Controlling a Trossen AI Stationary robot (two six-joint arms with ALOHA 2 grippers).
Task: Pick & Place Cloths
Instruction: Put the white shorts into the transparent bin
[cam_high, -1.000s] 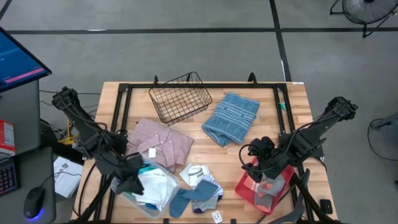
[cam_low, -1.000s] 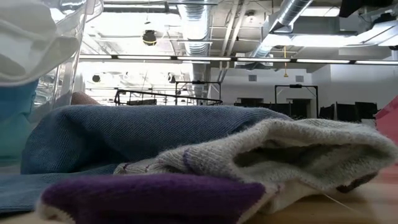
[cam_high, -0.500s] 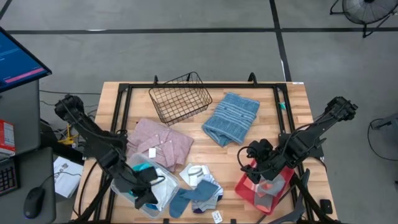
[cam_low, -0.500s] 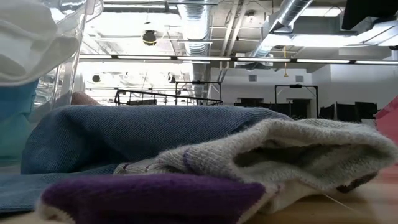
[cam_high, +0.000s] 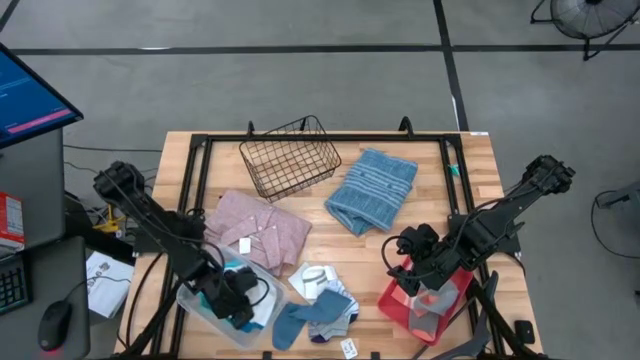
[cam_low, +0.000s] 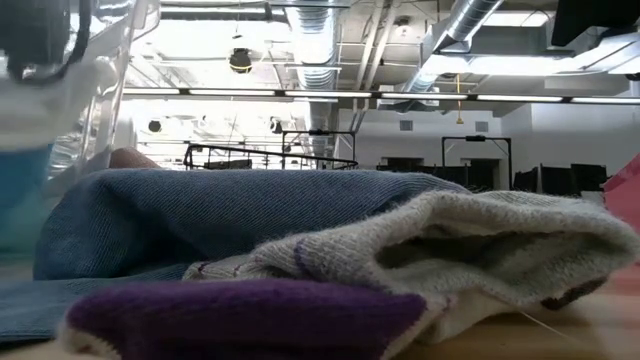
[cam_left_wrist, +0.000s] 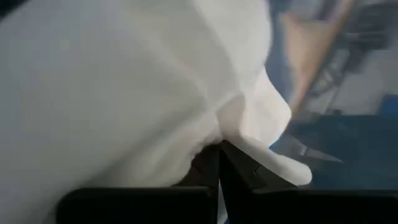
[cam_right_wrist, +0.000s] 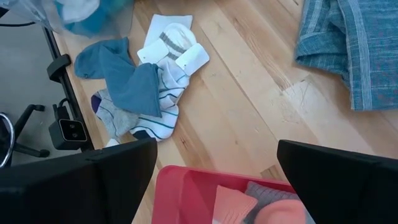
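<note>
High view showed you the change: a second earlier the left gripper (cam_high: 238, 303) hovered part-open at the near edge of the clear plastic bin (cam_high: 196, 304); now it had dropped into the bin's middle and pinched fully closed on the soft white cloth (cam_left_wrist: 124, 93). In your left wrist view that cloth was smooth and billowed, filling nearly the whole picture, with a fold caught between the dark fingertips (cam_left_wrist: 219, 163). It lay in the bin at the table's front left, over turquoise fabric. Your right gripper (cam_high: 408, 268) waited with jaws spread wide and empty above the flat red tray (cam_high: 398, 303), unchanged. Nearby lay the dusty pink shirt (cam_high: 258, 230), the grey-blue striped towel (cam_high: 373, 188), the black wire basket (cam_high: 290, 157) and a heap of blue and striped socks (cam_high: 318, 305), which blocked your low view.
</note>
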